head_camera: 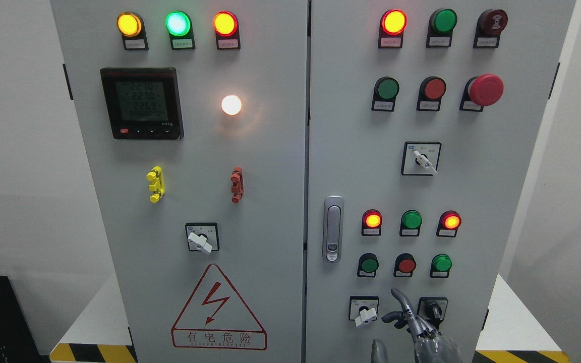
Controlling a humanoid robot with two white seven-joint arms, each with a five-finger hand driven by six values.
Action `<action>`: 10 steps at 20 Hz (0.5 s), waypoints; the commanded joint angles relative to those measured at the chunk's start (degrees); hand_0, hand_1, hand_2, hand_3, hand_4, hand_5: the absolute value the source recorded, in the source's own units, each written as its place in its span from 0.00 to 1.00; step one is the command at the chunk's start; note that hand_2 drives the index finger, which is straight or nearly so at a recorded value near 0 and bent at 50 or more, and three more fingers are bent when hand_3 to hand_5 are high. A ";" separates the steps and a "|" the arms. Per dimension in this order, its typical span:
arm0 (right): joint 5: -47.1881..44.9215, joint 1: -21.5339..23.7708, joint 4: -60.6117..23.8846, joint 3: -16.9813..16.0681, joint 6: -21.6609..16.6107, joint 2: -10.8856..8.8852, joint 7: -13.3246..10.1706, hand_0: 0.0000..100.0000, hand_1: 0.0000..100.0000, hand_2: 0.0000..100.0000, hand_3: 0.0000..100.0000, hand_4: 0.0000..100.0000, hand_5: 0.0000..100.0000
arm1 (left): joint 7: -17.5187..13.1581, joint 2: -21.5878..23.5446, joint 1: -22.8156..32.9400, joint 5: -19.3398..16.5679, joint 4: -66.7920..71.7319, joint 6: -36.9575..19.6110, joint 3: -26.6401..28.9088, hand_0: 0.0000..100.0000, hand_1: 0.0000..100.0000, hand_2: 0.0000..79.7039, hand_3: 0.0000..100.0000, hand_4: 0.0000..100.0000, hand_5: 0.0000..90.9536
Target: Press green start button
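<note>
Right hand (416,327) points one finger seemingly just below green buttons (369,264)

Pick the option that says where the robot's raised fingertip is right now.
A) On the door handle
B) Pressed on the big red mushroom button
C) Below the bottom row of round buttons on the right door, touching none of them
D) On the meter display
C: the right hand has one finger raised just below the red button, between two rotary switches, clear of every round button.
</note>
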 commanded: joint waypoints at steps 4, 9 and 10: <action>-11.27 4.68 -4.44 2.25 0.02 -0.09 0.26 0.63 0.27 0.00 0.21 0.23 0.17 | -0.01 0.00 0.00 0.00 -0.01 0.00 0.00 0.12 0.56 0.00 0.00 0.00 0.00; -21.98 8.11 -6.63 4.98 0.54 -0.09 2.98 0.45 0.20 0.00 0.07 0.00 0.00 | -0.01 0.00 0.09 0.00 -0.01 0.00 0.00 0.12 0.56 0.00 0.00 0.00 0.00; -23.83 8.81 -6.99 5.59 0.63 -0.17 3.07 0.43 0.19 0.00 0.06 0.00 0.00 | -0.01 0.00 0.00 0.00 -0.01 0.00 0.00 0.12 0.56 0.00 0.00 0.00 0.00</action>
